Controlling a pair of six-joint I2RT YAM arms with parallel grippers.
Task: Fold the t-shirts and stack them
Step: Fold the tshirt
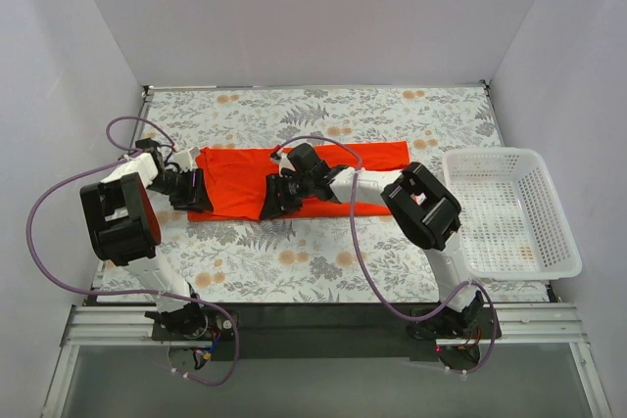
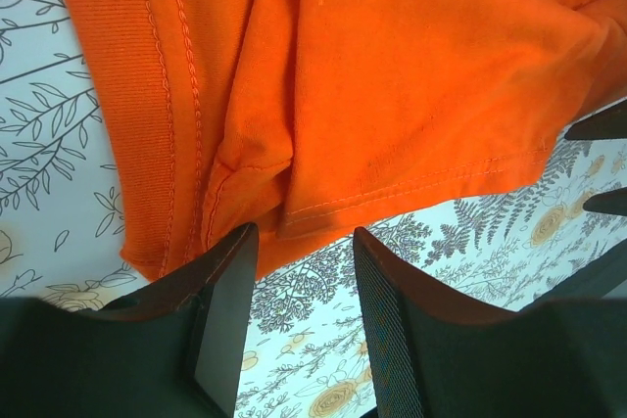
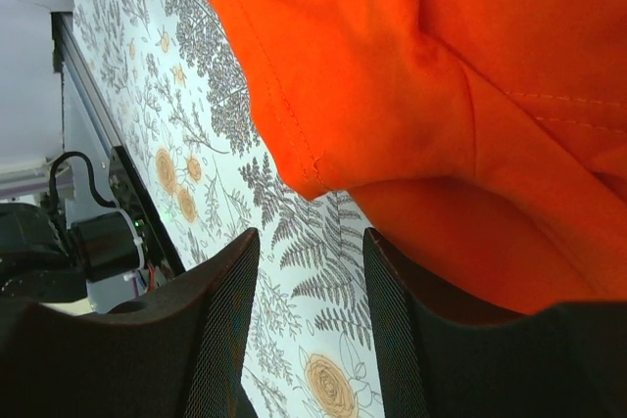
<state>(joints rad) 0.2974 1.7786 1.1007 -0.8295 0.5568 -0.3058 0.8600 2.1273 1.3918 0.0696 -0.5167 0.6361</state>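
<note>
One orange-red t-shirt (image 1: 240, 179) lies folded into a long band across the middle of the floral mat (image 1: 323, 115). My left gripper (image 1: 192, 193) sits at the shirt's left end, open and empty; in the left wrist view its fingers (image 2: 227, 291) straddle the near edge of the shirt (image 2: 392, 75). My right gripper (image 1: 274, 198) is at the shirt's near edge by the middle, open and empty; in the right wrist view the shirt's corner (image 3: 392, 75) lies just beyond the fingers (image 3: 225, 310).
A white plastic basket (image 1: 509, 212) stands at the right edge of the mat. White walls close in the left, back and right. The arm bases and a black rail (image 1: 323, 318) run along the near edge.
</note>
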